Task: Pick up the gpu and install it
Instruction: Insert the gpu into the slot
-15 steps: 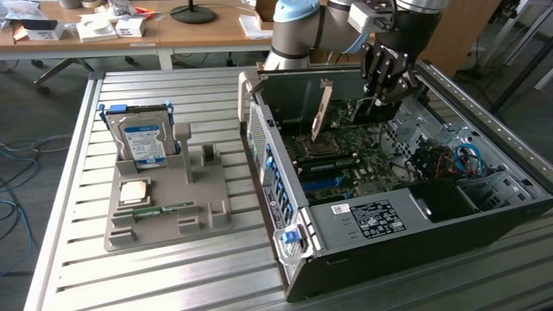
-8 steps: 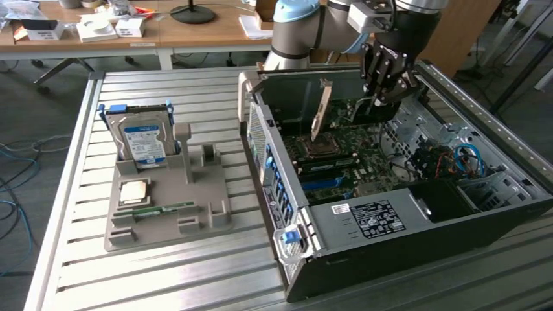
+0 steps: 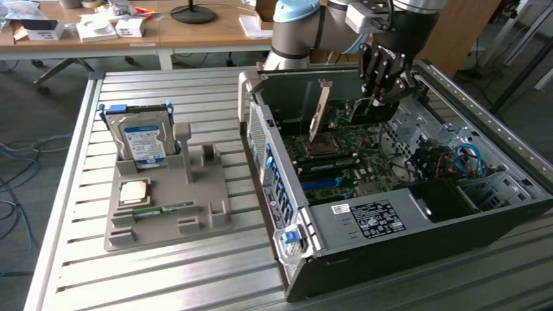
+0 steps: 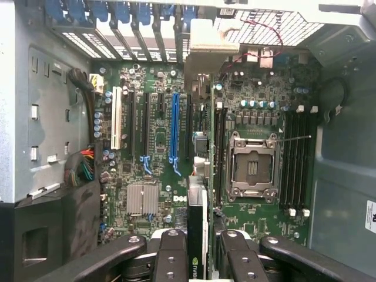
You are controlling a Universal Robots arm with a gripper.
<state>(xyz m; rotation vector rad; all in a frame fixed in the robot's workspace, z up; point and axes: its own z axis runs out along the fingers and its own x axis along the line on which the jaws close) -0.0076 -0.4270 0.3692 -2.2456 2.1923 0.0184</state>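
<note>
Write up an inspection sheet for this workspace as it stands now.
Surface: slatted metal table, carrying an open computer case and a grey fixture tray.
Job's things: gpu on edge over the motherboard, between the blue slot and the processor socket; cannot tell whether it is seated.
Clutter: hard drive upright in the tray; processor chip and memory stick lying in it.
Grippers: gripper inside the case, closed on the gpu's upper edge.
Cables: blue cables in the case; loose cables on the floor at the exterior view's left.
Surroundings: wooden desks with boxes behind the table.
</note>
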